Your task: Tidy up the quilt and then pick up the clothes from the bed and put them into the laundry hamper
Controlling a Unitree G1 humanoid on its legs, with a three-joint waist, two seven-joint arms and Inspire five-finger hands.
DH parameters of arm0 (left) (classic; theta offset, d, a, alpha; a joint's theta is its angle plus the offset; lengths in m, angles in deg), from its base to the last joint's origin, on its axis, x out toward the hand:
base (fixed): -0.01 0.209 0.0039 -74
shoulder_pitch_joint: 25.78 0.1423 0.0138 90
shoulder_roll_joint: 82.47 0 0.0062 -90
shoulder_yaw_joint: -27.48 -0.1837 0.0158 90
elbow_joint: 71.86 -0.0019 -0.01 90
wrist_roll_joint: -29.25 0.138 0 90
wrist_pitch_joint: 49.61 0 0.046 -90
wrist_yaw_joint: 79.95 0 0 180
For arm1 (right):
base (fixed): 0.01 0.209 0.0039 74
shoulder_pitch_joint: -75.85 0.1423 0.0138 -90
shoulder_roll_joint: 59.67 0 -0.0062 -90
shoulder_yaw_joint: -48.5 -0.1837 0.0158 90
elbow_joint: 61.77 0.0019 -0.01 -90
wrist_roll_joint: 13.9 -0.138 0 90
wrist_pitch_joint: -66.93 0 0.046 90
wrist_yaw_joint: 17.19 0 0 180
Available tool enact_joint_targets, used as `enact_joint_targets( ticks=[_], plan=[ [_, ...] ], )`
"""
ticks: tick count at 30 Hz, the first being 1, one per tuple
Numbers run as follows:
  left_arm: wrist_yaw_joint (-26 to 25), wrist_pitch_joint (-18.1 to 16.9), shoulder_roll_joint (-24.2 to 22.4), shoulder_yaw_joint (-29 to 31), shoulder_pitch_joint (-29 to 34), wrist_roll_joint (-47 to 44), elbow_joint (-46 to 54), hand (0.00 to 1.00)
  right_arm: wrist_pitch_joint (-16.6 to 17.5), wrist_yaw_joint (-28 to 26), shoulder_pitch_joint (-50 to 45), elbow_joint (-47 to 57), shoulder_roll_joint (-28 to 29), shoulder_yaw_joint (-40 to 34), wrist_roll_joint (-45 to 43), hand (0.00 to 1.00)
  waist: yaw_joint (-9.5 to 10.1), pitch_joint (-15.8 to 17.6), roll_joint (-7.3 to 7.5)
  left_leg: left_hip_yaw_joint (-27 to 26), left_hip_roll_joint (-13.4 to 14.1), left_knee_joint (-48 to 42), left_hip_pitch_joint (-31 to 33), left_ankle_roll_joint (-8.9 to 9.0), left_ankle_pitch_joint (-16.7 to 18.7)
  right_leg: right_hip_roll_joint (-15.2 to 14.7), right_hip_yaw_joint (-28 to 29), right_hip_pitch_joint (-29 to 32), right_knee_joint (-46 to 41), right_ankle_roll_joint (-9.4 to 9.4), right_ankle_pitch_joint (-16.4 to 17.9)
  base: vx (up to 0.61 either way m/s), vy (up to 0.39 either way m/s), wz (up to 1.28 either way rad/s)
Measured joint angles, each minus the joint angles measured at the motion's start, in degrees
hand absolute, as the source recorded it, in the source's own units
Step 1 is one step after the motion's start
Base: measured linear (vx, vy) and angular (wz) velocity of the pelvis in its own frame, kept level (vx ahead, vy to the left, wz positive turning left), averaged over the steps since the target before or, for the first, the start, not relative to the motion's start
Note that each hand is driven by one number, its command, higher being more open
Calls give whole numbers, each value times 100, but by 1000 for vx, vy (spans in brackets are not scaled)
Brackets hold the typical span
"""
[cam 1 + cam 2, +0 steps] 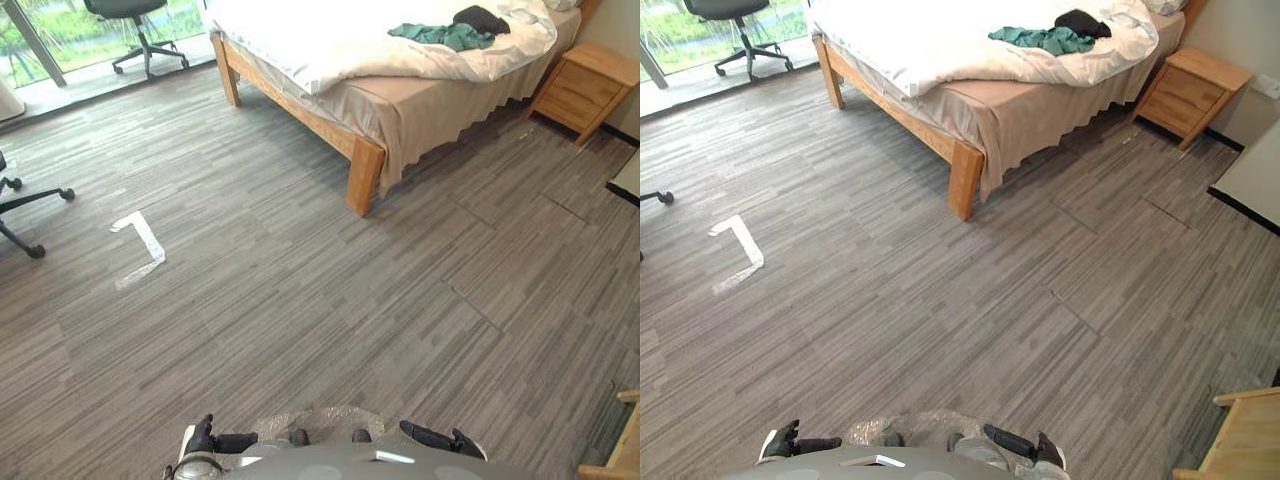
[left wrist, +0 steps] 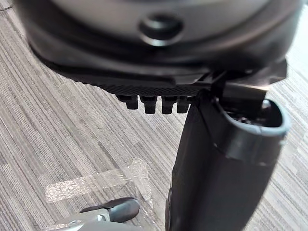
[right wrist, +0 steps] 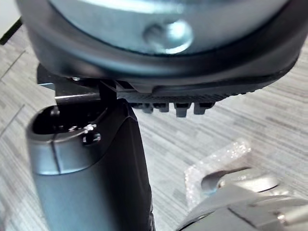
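You find the clothes on the bed, well apart from the fingers of both hands, far ahead of them and toward the right. One is a crumpled teal-green cloth garment. Touching it on the far side is a smaller black bundled garment. Both lie on the thick white quilt, which is rumpled and hangs over the side of the light wooden bed frame, above a beige sheet with a wavy hem.

The left hand and the right hand hang low over the grey striped carpet floor. The fingers of each hand are relaxed in a close row and hold nothing. Just below the fingers, a wrinkled clear plastic film lies on the carpet.
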State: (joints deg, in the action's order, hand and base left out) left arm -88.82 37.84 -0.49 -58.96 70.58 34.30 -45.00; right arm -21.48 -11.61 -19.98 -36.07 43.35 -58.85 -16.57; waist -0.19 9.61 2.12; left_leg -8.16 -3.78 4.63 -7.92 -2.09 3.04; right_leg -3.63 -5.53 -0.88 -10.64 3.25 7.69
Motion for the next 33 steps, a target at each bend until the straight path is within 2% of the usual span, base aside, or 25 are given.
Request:
enact_joint_targets(
  ticks=[1,3,4,6,8,9,11,12,13,14,15,16,17,18,19,20,21,23,25,27,29,30,31,32,33],
  plan=[
    [-3,1,44,-91,-29,-1,-3,100,0,1,6,83,40,-49,-11,100,-12,107,33,-143,18,7,-44,-38,48,-46,-71,188,-400,187,151,-71,-53,-31],
    [-45,9,40,-136,-66,-2,-32,100,24,-5,6,172,47,-74,-46,100,-67,200,-40,-323,136,39,-133,-71,70,-75,-321,643,-1221,251,202,-38,-40,-39],
    [-65,19,52,-150,-77,-2,-76,100,61,0,12,201,54,-155,-75,100,-148,217,-49,-405,212,38,-177,-45,108,-250,-809,876,-1830,52,339,20,-3,-32],
    [-89,25,57,-158,-142,-1,-165,100,127,8,12,197,98,-271,-119,100,-241,214,-69,-506,403,2,-290,81,227,-414,-1236,1019,-2110,-173,488,112,-12,-34],
    [-81,26,78,-231,-243,4,-168,100,160,3,25,198,107,-295,-272,100,-316,220,-100,-601,675,-172,-279,257,392,-387,-1323,1182,-1848,-206,507,209,-86,-39],
    [-55,27,68,-287,-358,5,-184,100,163,3,50,206,96,-386,-367,100,-319,270,-185,-699,914,-276,-281,385,453,-324,-1325,1362,-1590,-202,500,303,-159,-52],
    [-27,21,3,-337,-551,10,-206,100,174,2,126,242,53,-490,-558,100,-358,370,-368,-905,1300,-368,-322,601,565,-292,-1372,1772,-1067,37,310,343,-180,-55],
    [7,17,-30,-336,-655,14,-216,100,179,2,182,289,26,-547,-689,100,-390,408,-422,-1046,1434,-340,-419,702,607,-417,-1401,2087,-558,181,-24,517,-271,-46],
    [44,4,-50,-337,-697,23,-227,100,184,-15,198,337,24,-584,-740,100,-477,437,-375,-1152,1458,-331,-579,788,658,-637,-1472,2298,-108,279,-352,443,-234,-38],
    [52,-3,-69,-337,-701,30,-252,100,198,-29,197,357,22,-594,-768,100,-517,461,-350,-1225,1457,-334,-711,858,701,-744,-1482,2310,18,286,-450,1071,-713,-21],
    [66,-79,-177,-299,-694,236,-259,100,203,-40,194,345,47,-729,-971,100,-634,484,-457,-1371,1697,-513,-1338,1107,817,-790,-1394,2330,-375,58,-1120,1034,-827,-20],
    [61,-165,-316,-269,-694,234,-181,100,240,-120,212,342,36,-820,-966,100,-651,461,-634,-1325,2079,-1429,-1001,1216,628,-648,-1336,2539,-943,-218,-1053,1157,-957,-29],
    [48,-173,-390,-260,-687,231,-152,100,240,-122,217,340,18,-865,-950,100,-631,452,-709,-1237,2243,-1860,-820,1104,465,-550,-1364,2538,-1023,-401,-913,643,-643,-36],
    [46,-178,-504,-235,-686,208,-139,100,208,-114,236,290,-45,-860,-876,100,-610,450,-823,-1027,2542,-2751,-404,825,-84,-336,-1429,2387,-1010,-534,-683,702,-569,-31],
    [71,-200,-562,-203,-684,199,-87,100,128,-84,241,134,-86,-767,-828,100,-614,465,-840,-836,2776,-3729,-26,617,-379,-158,-1460,2095,-919,-638,-505,723,-522,-23],
    [70,-206,-595,-183,-675,173,-36,100,92,-47,241,46,-90,-771,-810,100,-603,478,-829,-771,2873,-4214,105,586,-373,-50,-1464,1869,-817,-698,-457,720,-437,-12],
    [64,-221,-655,-115,-665,130,28,100,-7,5,277,-44,-155,-732,-754,100,-588,535,-813,-627,2888,-4908,306,567,-249,140,-1461,1430,-580,-746,-348,649,-372,-9],
    [21,-271,-694,-17,-643,34,343,100,-99,159,330,-136,-281,-308,-626,100,-453,633,-698,-58,2484,-6321,1023,789,373,487,-1366,439,28,-768,-95,637,-339,-15],
    [-37,-376,-688,-28,-672,-106,544,100,-118,198,493,-158,-349,-28,-425,100,-293,672,-632,-260,2068,-6523,1675,806,764,590,-1260,-75,371,-750,38,506,-221,-24],
    [-79,-464,-694,-25,-698,-262,711,100,-124,232,716,-195,-403,5,-202,100,-213,703,-578,-951,1674,-5538,2272,658,1090,591,-1242,-643,730,-652,186,642,-180,-8],
    [-111,-467,-695,25,-726,-290,753,100,-121,266,903,-200,-402,-24,-204,100,-121,723,-544,-1750,1290,-3845,2464,509,1007,573,-1251,-1109,972,-606,227,605,-92,-10],
    [-129,-438,-688,97,-728,-311,733,100,-106,283,933,-163,-385,-80,-207,100,-63,725,-537,-2229,1029,-2672,2473,295,700,572,-1282,-1416,1104,-500,291,501,-38,-20],
    [-138,-393,-682,125,-728,-319,722,100,-86,279,922,-97,-370,-89,-207,100,-6,725,-536,-2375,907,-2201,2485,159,527,585,-1276,-1578,1173,-421,338,759,-6,-34],
    [-181,-359,-723,228,-724,-578,670,100,-26,287,872,-15,-323,-83,-210,100,118,683,-588,-2431,701,-1731,2577,-364,157,694,-1254,-1905,1126,-196,499,664,26,-39],
    [-187,-356,-727,306,-727,-703,662,100,-18,296,856,-16,-260,-67,-207,100,197,652,-521,-2258,639,-1795,2532,-752,-180,662,-1249,-1963,940,-117,612,851,55,-30]
  ],
)
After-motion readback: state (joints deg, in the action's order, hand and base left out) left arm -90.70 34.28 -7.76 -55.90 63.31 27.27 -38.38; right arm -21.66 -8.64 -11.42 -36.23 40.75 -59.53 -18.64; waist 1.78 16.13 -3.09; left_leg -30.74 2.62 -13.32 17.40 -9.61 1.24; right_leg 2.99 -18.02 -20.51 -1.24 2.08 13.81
